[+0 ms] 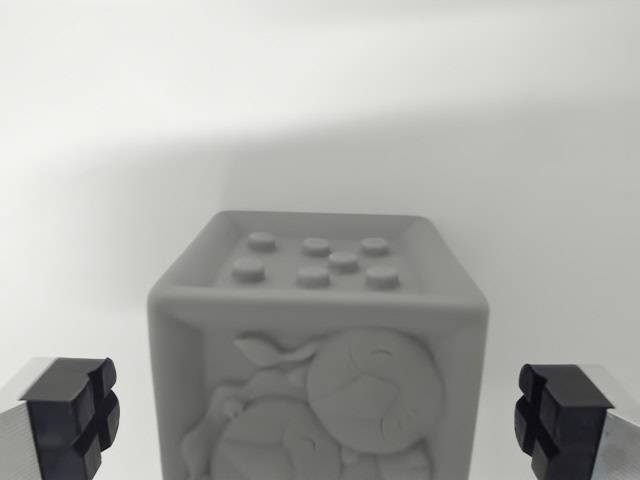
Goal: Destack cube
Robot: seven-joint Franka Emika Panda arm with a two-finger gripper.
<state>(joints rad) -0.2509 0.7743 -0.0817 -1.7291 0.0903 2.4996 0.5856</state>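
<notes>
Flanking grey cube, open jaws well apart, untouching.

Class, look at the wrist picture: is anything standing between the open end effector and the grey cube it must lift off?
Nothing visible does. The grey embossed rubber cube sits between the two black finger pads, with clear gaps on both sides. The end effector is open. What lies under the cube is out of view.

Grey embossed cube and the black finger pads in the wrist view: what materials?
Grey embossed cube: likely soft moulded rubber or plastic, matte; rounded edges, raised studs and relief. Black finger pads: probably rubber, slight sheen, cross-grooved, mounted on brushed-metal-looking fingers. The gripper is open, straddling the cube.
</notes>
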